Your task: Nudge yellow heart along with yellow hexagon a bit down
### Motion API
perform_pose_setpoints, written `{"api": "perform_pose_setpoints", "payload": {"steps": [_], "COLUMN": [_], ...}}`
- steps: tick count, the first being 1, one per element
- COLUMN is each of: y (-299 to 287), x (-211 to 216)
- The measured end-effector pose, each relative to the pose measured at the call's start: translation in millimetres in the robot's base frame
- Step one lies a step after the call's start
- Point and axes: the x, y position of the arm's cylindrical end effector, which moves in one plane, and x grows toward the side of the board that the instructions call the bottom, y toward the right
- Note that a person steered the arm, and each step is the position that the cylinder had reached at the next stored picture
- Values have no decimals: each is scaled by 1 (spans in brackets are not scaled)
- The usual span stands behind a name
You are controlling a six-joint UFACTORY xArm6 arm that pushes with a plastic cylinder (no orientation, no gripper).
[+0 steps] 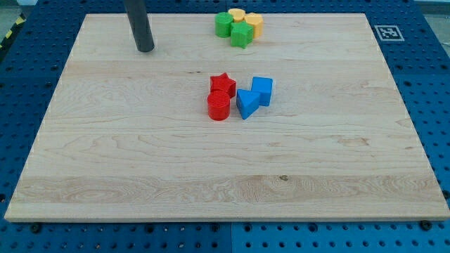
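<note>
Wooden board (105,161) on a blue pegboard table (28,63); fiducial marker (386,31) at the board's top-right corner. My tip (145,49) sits on the board in the view's upper left, well apart from every block; the rod rises out of the view's top. No claw on this arm, only the rod, so nothing to open or close, and the tip touches no block. Task blocks are in a tight cluster at the board's top edge, right of centre: yellow heart (237,15) at the cluster's top middle, yellow hexagon (254,24) at its right side, the two touching or nearly so. Which way the heart's point faces cannot be told, too small and partly hidden; the pair's long axis runs roughly left to right, dropping slightly toward the view's right. Packed against them: green cylinder-like block (224,24) on the left of the cluster, green star-like block (241,34) at its bottom, directly below the heart and beside the hexagon, so it stands in the way downward. Further down, near board centre, a second cluster: red star (223,83) above red cylinder (219,106), touching; blue triangle (247,103) just right of the red pair; blue cube-like block (262,91) touching the triangle on its upper right. This cluster lies well below the yellow pair, roughly in line beneath them.
</note>
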Motion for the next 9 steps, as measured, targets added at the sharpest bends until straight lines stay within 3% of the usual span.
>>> {"api": "perform_pose_setpoints", "payload": {"steps": [4, 6, 7, 8, 9], "y": [15, 134, 86, 46, 67], "x": [7, 19, 20, -15, -76]}}
